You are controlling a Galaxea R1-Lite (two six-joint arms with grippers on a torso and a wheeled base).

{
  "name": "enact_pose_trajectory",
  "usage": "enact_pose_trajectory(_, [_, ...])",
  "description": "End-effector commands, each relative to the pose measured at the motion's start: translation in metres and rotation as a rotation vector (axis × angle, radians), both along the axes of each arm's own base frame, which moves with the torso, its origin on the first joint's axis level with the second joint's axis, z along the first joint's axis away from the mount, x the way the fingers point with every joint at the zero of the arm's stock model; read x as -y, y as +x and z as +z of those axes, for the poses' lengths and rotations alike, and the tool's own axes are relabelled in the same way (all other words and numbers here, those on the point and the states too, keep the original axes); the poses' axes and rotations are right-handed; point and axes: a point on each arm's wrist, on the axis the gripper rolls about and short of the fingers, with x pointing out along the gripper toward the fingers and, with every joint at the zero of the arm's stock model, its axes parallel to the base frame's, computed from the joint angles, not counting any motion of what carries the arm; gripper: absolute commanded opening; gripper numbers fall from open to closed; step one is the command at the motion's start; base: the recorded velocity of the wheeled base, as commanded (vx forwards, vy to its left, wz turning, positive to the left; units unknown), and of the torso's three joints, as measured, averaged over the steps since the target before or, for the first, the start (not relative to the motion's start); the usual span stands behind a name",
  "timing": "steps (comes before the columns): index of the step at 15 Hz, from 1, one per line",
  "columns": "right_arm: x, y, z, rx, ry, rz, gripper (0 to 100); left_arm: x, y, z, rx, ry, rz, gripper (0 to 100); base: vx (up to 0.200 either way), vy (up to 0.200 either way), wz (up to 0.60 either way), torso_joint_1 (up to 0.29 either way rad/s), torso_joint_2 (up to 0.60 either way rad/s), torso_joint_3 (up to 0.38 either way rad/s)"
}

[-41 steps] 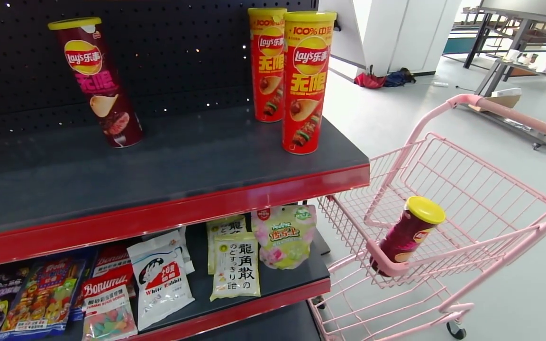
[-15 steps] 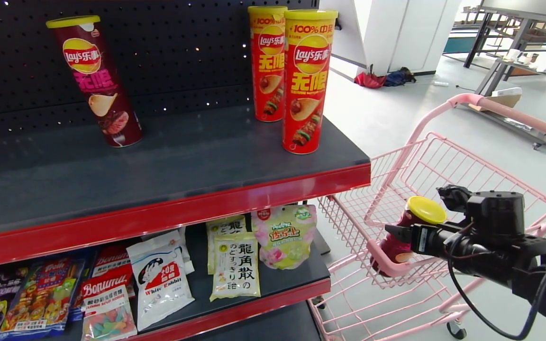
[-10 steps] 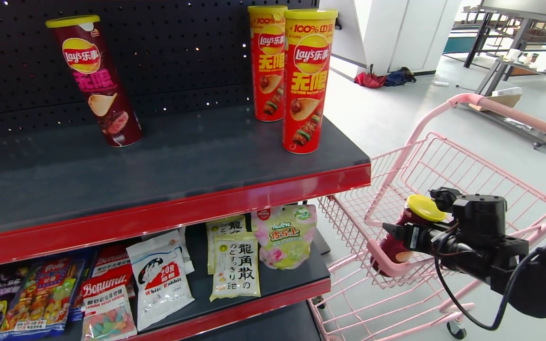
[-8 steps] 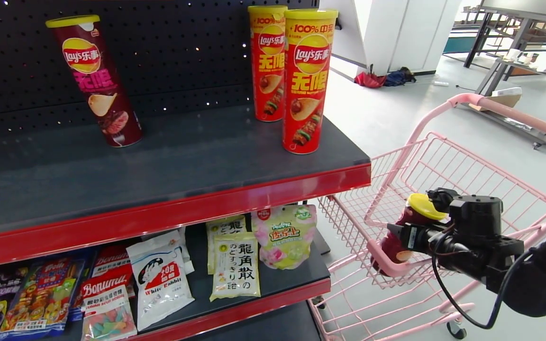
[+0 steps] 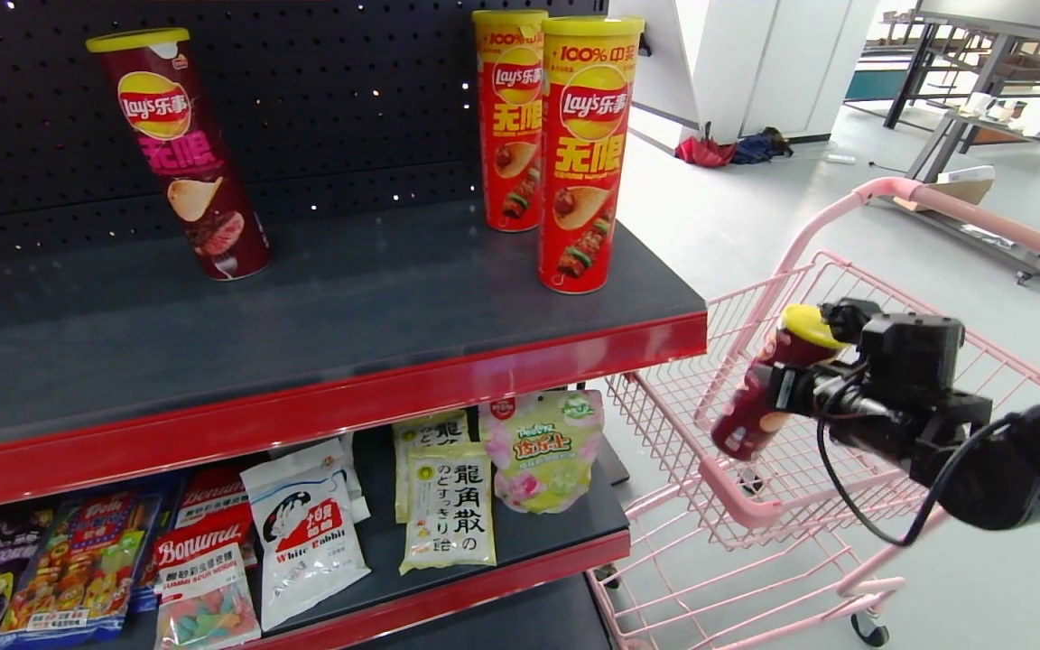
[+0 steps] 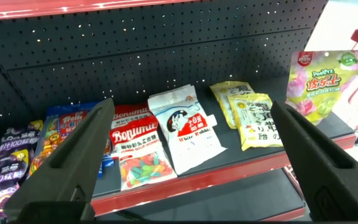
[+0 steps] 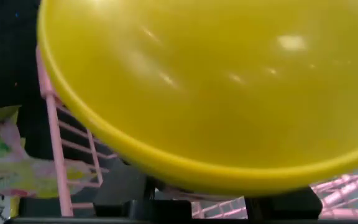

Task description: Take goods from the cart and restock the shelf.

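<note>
A dark red chip can [image 5: 748, 417] with a yellow lid [image 5: 805, 324] hangs tilted above the pink cart [image 5: 926, 350], its base just over the basket's front rim. My right gripper [image 5: 807, 357] is shut on the can's upper part. The yellow lid [image 7: 216, 81] looms close in the right wrist view. On the upper shelf [image 5: 330, 307] stand a matching dark red can [image 5: 179, 153] at the left and two red cans [image 5: 576, 153] at the right. My left gripper [image 6: 188, 162] is open, low in front of the lower shelf's snack bags [image 6: 185, 127].
The lower shelf [image 5: 520, 533] holds several snack bags propped up. The upper shelf has free room between the dark red can and the red cans. The cart handle [image 5: 980, 212] rises behind my right arm. Tables stand far back right.
My right arm came in over the cart, closed on the dark red can and lifted it up out of the basket. The shelf goods have not moved.
</note>
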Motion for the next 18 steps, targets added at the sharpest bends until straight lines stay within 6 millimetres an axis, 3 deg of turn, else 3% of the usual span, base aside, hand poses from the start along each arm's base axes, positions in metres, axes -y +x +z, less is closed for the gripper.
enact_pose_trajectory(1, [0.013, -0.007, 0.135, 0.256, -0.08, -0.016, 0, 0.0, 0.0, 0.0, -0.001, 0.0, 0.001, 100, 0.0, 0.0, 0.0, 0.0, 0.0, 0.0])
enact_pose_trajectory(2, [0.01, -0.03, 0.169, 0.277, -0.077, 0.0, 0, 0.0, 0.0, 0.0, -0.001, 0.0, 0.0, 100, 0.0, 0.0, 0.0, 0.0, 0.0, 0.0])
enact_pose_trajectory(3, [0.005, -0.061, 0.19, 0.27, -0.075, 0.025, 0, 0.0, 0.0, 0.0, -0.001, 0.0, 0.001, 100, 0.0, 0.0, 0.0, 0.0, 0.0, 0.0])
enact_pose_trajectory(4, [0.005, -0.102, 0.198, 0.228, -0.09, 0.022, 0, 0.0, 0.0, 0.0, -0.001, 0.0, 0.0, 100, 0.0, 0.0, 0.0, 0.0, 0.0, 0.0])
enact_pose_trajectory(5, [0.009, -0.133, 0.196, 0.182, -0.127, -0.011, 0, 0.0, 0.0, 0.0, -0.001, 0.0, 0.0, 100, 0.0, 0.0, 0.0, 0.0, 0.0, 0.0])
enact_pose_trajectory(6, [0.019, -0.181, 0.184, 0.113, -0.188, -0.034, 0, 0.0, 0.0, 0.0, -0.001, 0.001, 0.0, 100, 0.0, 0.0, 0.0, 0.0, 0.0, 0.0])
enact_pose_trajectory(7, [0.026, -0.226, 0.164, 0.077, -0.185, 0.005, 0, 0.0, 0.0, 0.0, -0.001, 0.001, 0.0, 100, 0.0, 0.0, 0.0, 0.0, 0.0, 0.0])
enact_pose_trajectory(9, [0.038, -0.29, 0.12, 0.044, -0.221, -0.012, 0, 0.0, 0.0, 0.0, -0.001, 0.001, 0.0, 100, 0.0, 0.0, 0.0, 0.0, 0.0, 0.0])
enact_pose_trajectory(11, [0.044, -0.317, 0.103, 0.019, -0.292, -0.09, 0, 0.0, 0.0, 0.0, -0.001, 0.001, 0.0, 100, 0.0, 0.0, 0.0, 0.0, 0.0, 0.0])
enact_pose_trajectory(18, [0.044, -0.317, 0.1, 0.008, -0.326, -0.095, 0, 0.0, 0.0, 0.0, -0.001, 0.001, -0.002, 100, 0.0, 0.0, 0.0, 0.026, -0.09, -0.058])
